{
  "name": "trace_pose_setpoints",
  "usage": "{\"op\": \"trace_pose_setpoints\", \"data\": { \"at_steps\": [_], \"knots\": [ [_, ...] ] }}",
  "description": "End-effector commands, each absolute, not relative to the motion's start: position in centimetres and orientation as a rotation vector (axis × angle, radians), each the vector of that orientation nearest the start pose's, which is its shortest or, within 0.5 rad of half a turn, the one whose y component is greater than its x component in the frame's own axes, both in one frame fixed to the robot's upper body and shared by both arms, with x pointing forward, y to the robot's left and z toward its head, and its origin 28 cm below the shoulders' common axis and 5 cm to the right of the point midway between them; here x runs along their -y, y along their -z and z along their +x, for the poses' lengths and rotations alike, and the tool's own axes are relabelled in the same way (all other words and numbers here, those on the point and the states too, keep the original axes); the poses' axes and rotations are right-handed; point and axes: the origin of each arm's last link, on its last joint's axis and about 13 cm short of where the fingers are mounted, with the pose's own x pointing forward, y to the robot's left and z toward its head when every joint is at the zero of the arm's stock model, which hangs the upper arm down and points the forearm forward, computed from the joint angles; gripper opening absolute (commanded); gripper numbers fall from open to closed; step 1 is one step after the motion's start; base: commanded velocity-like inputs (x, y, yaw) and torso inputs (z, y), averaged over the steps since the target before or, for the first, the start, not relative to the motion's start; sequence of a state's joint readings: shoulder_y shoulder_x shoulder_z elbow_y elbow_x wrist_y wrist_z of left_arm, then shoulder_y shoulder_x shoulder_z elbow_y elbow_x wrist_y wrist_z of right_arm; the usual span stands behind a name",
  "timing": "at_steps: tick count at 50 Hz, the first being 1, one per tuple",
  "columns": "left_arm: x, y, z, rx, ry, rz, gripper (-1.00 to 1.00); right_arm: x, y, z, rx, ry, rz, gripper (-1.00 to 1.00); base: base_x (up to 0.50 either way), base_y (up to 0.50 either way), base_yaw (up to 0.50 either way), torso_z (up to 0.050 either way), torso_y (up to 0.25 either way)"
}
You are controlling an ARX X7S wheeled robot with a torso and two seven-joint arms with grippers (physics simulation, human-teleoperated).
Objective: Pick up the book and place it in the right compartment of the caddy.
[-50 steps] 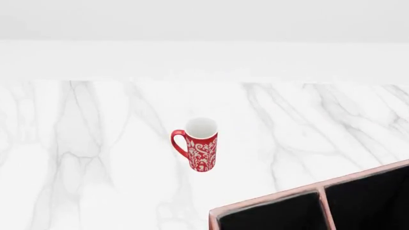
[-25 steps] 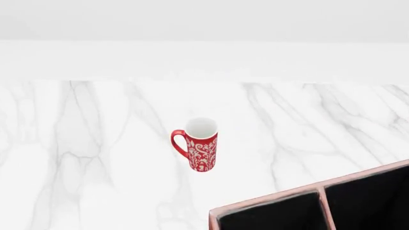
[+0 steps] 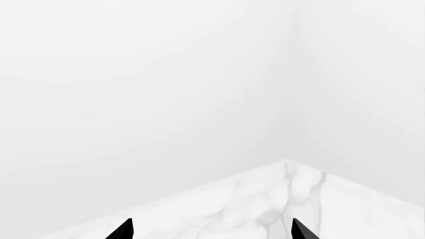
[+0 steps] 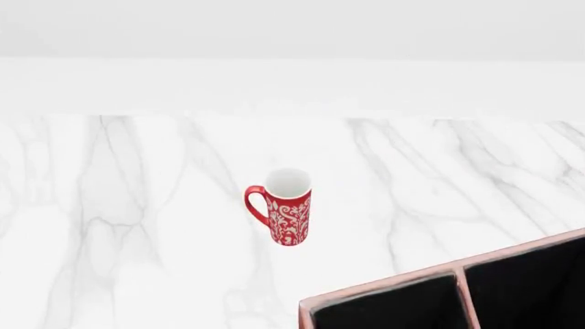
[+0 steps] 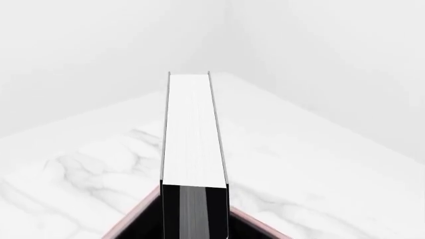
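The black book (image 5: 192,134) with white page edges fills the middle of the right wrist view, its long page edge running away from the camera. Its dark near end sits over a corner of the caddy (image 5: 256,221), against the black lining. My right gripper's fingers do not show there; the book lies centred where the jaws close. In the head view the caddy (image 4: 384,284) shows at the lower right with two black compartments and a pinkish divider; no book or arm shows there. My left gripper (image 3: 211,231) is open and empty over the marble table (image 3: 265,209).
A tall red patterned mug (image 4: 286,209) stands on the marble table (image 4: 137,205), up and to the left of the caddy. A white wall runs behind the table's far edge. The table's corner shows in both wrist views.
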State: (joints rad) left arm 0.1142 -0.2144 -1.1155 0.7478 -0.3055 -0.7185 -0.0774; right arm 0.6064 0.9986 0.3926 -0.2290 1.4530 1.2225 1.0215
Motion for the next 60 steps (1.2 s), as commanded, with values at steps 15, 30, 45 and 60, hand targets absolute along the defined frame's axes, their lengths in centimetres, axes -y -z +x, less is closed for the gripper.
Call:
{"op": "trace_pose_setpoints", "data": {
  "at_steps": [15, 30, 45, 60],
  "knots": [
    [-38.9, -14.3, 7.6, 0.129, -0.965, 0.060, 1.00, 28.2, -25.8, 21.1, -0.223, 0.648, 0.095, -1.00, 0.00, 0.00, 0.00, 0.000, 0.001],
    [-38.9, -14.2, 7.7, 0.128, -0.964, 0.059, 1.00, 28.2, -24.6, 21.5, -0.248, 0.635, 0.100, -1.00, 0.00, 0.00, 0.00, 0.001, 0.001],
    [-39.0, -14.2, 7.7, 0.128, -0.964, 0.060, 1.00, 28.1, -23.9, 21.9, -0.297, 0.611, 0.106, -1.00, 0.00, 0.00, 0.00, 0.000, 0.001],
    [-38.9, -14.4, 7.8, 0.130, -0.962, 0.059, 1.00, 28.1, -24.3, 21.7, -0.306, 0.594, 0.130, 1.00, 0.00, 0.00, 0.00, 0.001, 0.001]
  ]
}}
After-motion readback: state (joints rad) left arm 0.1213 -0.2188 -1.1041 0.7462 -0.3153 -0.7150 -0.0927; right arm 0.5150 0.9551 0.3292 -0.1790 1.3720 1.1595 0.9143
